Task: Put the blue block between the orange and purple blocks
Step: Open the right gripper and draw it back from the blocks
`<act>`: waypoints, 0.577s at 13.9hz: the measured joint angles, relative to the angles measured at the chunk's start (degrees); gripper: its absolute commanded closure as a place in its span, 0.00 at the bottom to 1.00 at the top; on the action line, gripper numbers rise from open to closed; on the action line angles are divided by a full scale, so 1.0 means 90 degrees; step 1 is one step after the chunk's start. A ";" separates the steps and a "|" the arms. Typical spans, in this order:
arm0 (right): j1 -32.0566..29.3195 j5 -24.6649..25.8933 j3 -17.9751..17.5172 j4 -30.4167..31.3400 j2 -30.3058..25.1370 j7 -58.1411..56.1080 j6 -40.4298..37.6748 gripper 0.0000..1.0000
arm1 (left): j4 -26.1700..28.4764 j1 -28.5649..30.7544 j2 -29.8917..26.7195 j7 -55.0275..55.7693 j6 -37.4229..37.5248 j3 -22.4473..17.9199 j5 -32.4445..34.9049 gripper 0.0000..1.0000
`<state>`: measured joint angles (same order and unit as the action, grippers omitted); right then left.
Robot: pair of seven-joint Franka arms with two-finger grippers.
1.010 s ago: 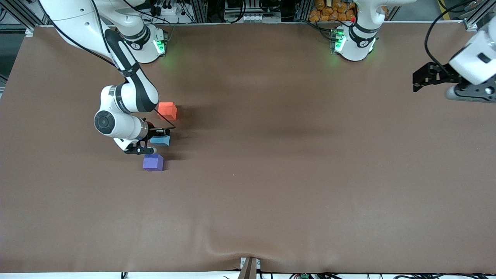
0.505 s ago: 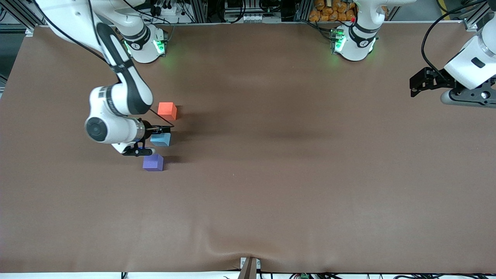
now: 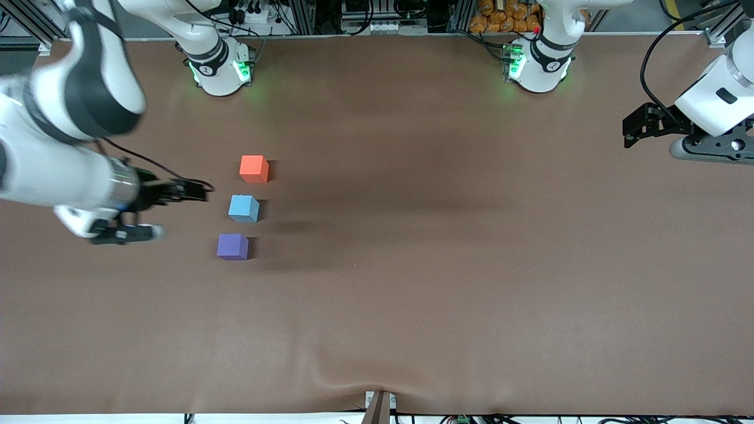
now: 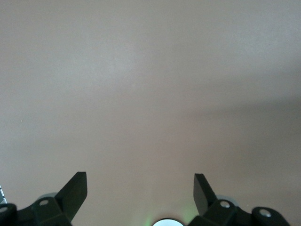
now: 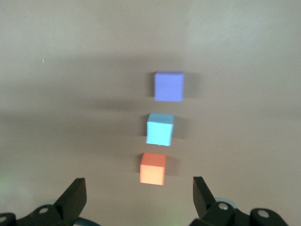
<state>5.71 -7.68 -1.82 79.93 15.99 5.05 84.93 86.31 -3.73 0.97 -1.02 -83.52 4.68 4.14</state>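
Note:
The blue block sits on the table between the orange block and the purple block, in one line with small gaps. My right gripper is open and empty, up in the air over bare table beside the row, toward the right arm's end. The right wrist view shows its gripper open, with the purple block, blue block and orange block below. My left gripper waits open over the table at the left arm's end; its wrist view shows only table.
A brown cloth covers the whole table, with a small ridge at the edge nearest the camera. The two arm bases stand along the edge farthest from the camera.
My right gripper has let go of the blue block and pulled away and up toward the right arm's end. The blue block stays between the other two. The left arm barely moved.

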 measured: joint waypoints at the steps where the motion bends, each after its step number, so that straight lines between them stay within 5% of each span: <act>1: -0.0119 0.0047 -0.0011 -0.0443 -0.0005 0.0000 -0.0362 0.00 | 0.0001 0.0000 0.0001 0.0000 -0.0001 0.0000 0.0000 0.00; 5: -0.0566 -0.0054 -0.0138 -0.1349 -0.0052 -0.0014 -0.1595 0.00 | 0.0002 0.0000 0.0001 0.0000 -0.0001 0.0000 0.0000 0.00; 8: -0.0619 0.0315 -0.0378 -0.1306 -0.0477 0.0047 -0.1475 0.00 | 0.0003 0.0000 0.0003 0.0000 -0.0003 0.0000 0.0000 0.00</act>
<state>0.13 -4.85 -5.22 68.18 11.69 5.47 71.66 86.34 -3.73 1.00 -1.02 -83.55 4.68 4.14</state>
